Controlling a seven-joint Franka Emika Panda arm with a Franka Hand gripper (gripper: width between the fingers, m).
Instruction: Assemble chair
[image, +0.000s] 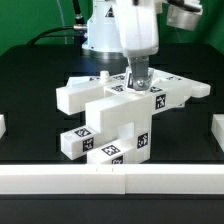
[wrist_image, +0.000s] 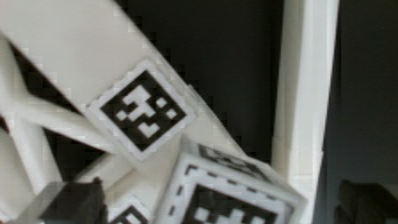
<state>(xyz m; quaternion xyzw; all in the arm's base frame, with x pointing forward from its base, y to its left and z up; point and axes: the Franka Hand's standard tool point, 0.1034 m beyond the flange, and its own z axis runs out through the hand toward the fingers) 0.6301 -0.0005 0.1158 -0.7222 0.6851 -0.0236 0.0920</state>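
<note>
Black table (image: 30, 75) w/ a low white rail (image: 110, 180) along the 6 o'clock edge of the exterior view, a short white piece (image: 3, 126) at 9 o'clock, and the Franka arm (image: 115, 30) at 12. The part-built white chair (image: 112, 118) sits mid-table, its blocks bearing b&w square-pattern tags (image: 157, 101). The gripper (image: 138, 82) hangs at the chair's 1 o'clock top corner, touching or just above it; the jaws are open & hold nothing.

The chair (image: 120, 115) is sitting at the centre of the exterior view as a cluster of matte white blocky parts, all touching. A long bar (image: 75, 97) is pointing toward the exterior view's left. A flat plate (image: 180, 90) is lying at the right, and blocks (image: 105, 148) showing black-and-white square tags are reaching toward the lower centre.
</note>
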